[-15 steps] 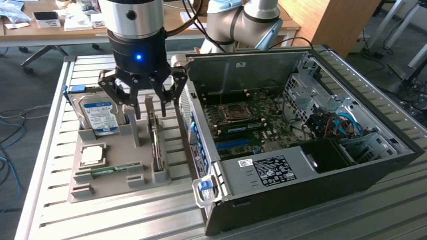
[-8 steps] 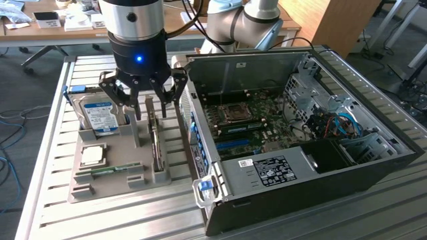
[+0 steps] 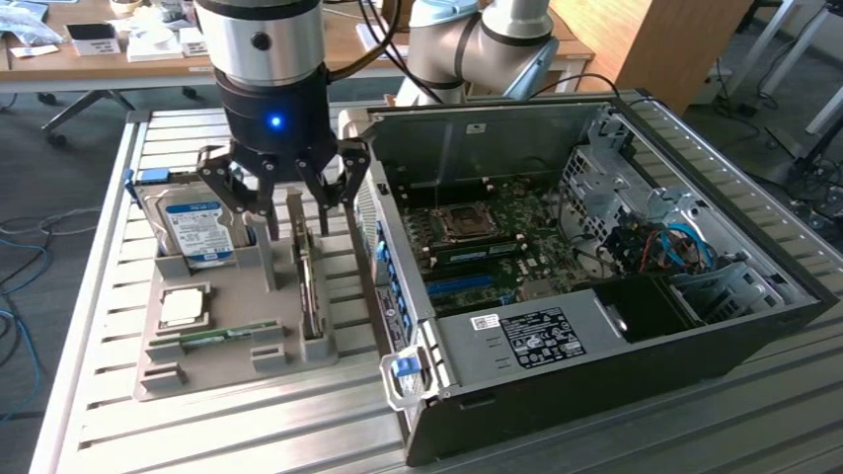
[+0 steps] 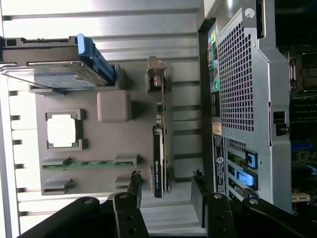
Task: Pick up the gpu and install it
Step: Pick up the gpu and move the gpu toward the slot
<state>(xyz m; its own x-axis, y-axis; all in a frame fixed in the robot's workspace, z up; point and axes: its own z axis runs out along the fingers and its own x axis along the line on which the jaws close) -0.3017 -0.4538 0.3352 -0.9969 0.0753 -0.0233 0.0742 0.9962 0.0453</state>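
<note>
Hand (image 3: pixel 296 202) open, fingers spread wide, holding nothing. We see it hanging over the gpu (image 3: pixel 311 281), one finger to each side. The gpu stands on edge in a slot of the grey tray (image 3: pixel 211 367) on the slatted tabletop (image 3: pixel 99 326), beside the open computer case (image 3: pixel 658 336). It is a thin, dark card with a silvery bracket at one end.

Exterior view: high, oblique, middle distance, over desk (image 3: pixel 93 257), tray (image 3: pixel 217 360) and case (image 3: pixel 593 395). Wrist view: close, straight down past end effector (image 4: pixel 166 174). Shared: tray, case side.
</note>
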